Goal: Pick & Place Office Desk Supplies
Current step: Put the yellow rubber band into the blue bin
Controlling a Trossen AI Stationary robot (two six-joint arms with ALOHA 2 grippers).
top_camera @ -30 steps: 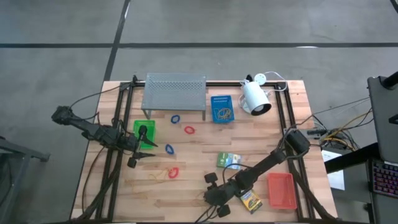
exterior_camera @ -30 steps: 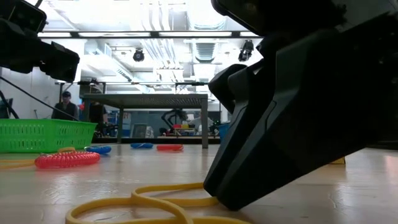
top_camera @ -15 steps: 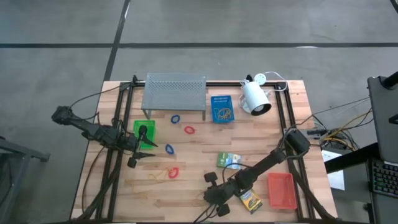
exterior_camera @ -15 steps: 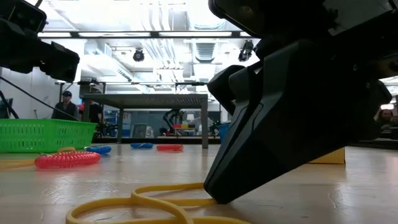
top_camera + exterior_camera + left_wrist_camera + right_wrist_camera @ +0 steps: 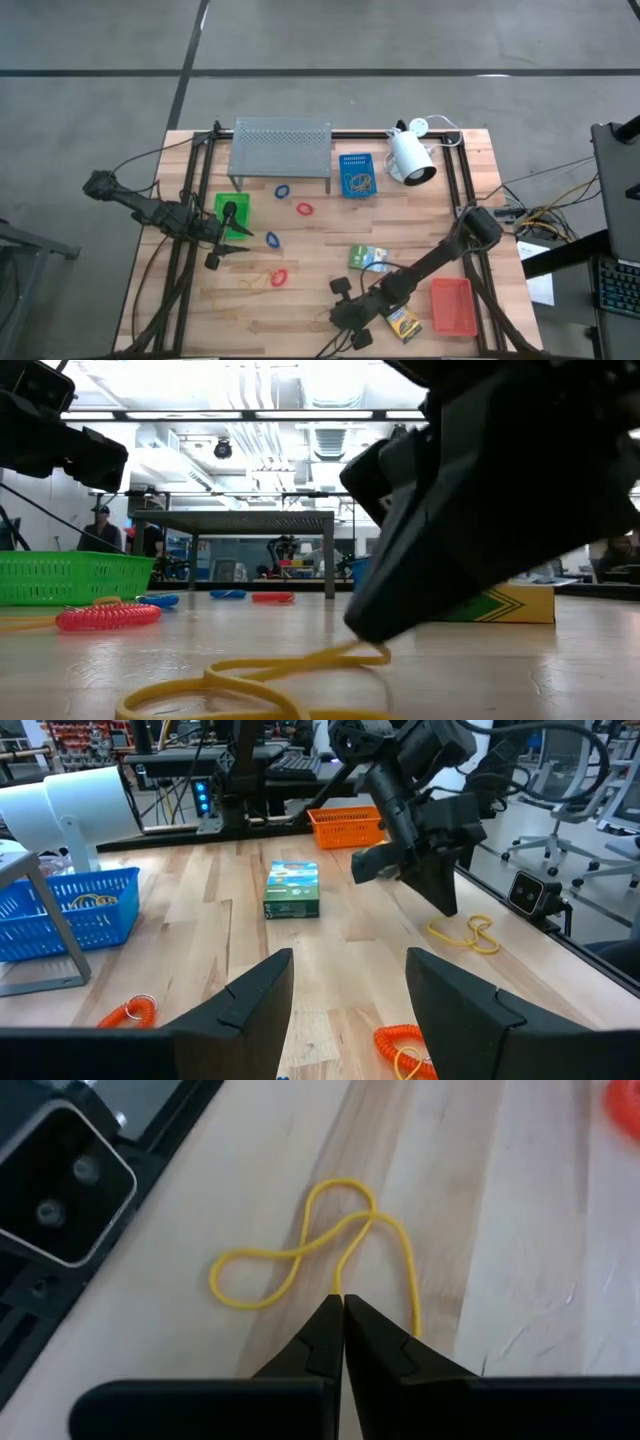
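Right gripper (image 5: 342, 1312) has lifted off the table, jaws pinched on the yellow rubber band (image 5: 300, 1250). Left gripper (image 5: 345, 995) open beside green tray (image 5: 235, 212).

A robotics lab: wooden bench (image 5: 420, 215) on grey concrete floor (image 5: 300, 60), ceiling strip lights (image 5: 250, 415), office chairs (image 5: 590, 790), equipment racks behind.

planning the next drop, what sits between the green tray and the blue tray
In the high view, between the green tray and the blue tray lie a blue loop and a red loop on the table, with the grey shelf's front edge just behind them.
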